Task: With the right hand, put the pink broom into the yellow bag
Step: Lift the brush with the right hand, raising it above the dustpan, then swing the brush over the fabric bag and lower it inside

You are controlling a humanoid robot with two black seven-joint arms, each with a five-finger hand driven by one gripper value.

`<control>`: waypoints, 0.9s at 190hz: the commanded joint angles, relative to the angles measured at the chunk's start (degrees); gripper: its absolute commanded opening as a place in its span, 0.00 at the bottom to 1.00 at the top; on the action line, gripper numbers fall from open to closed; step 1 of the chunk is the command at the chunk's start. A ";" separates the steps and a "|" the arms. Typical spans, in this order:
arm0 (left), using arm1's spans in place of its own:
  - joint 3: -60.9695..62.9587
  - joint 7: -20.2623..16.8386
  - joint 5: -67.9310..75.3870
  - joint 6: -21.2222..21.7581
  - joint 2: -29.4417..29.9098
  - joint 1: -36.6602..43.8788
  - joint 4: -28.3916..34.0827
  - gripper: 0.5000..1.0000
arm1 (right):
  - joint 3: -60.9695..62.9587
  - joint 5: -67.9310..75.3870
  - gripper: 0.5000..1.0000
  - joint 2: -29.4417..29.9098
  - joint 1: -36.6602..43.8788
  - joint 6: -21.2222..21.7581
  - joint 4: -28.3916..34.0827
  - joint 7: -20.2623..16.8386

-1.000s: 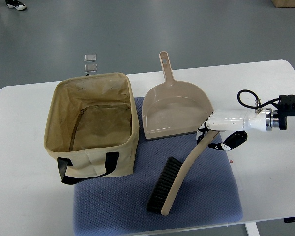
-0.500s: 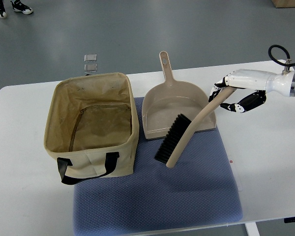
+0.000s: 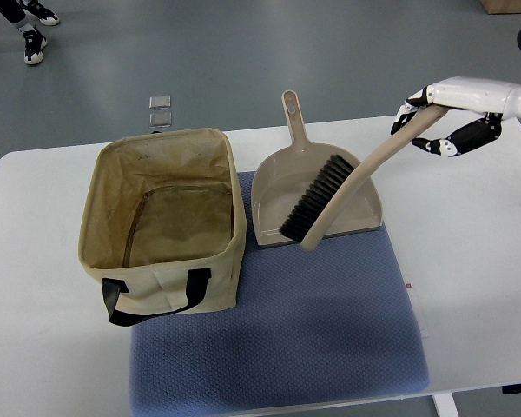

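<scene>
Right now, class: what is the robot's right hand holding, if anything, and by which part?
The right hand holds the broom by the top end of its handle, fingers curled around it.

Even, bright overhead light, soft faint shadows, sharp focus, no glare.

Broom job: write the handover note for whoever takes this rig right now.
Right hand: shut on the broom at the handle's end, holding it above the table; its bristle end hangs over the dustpan.
Left hand: not in view.
Bag: open and upright at the left, partly on the blue mat, nothing visible inside.
Done: broom grasped and raised.
Left: carry it left over the bag, lower it in, release.
</scene>
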 commanded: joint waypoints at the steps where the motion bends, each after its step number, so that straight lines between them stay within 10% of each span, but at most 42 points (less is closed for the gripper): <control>1: 0.00 0.00 0.00 0.00 0.00 0.00 0.00 1.00 | 2.75 0.98 0.00 -0.40 2.31 3.08 -1.92 0.00; 79: 0.00 0.00 0.00 0.00 0.00 0.00 0.00 1.00 | 9.44 1.15 0.00 1.89 8.37 10.20 -7.81 0.00; 171: 0.00 0.00 0.00 0.00 0.00 0.00 0.00 1.00 | 9.44 0.89 0.00 25.79 11.19 9.41 -20.55 -2.22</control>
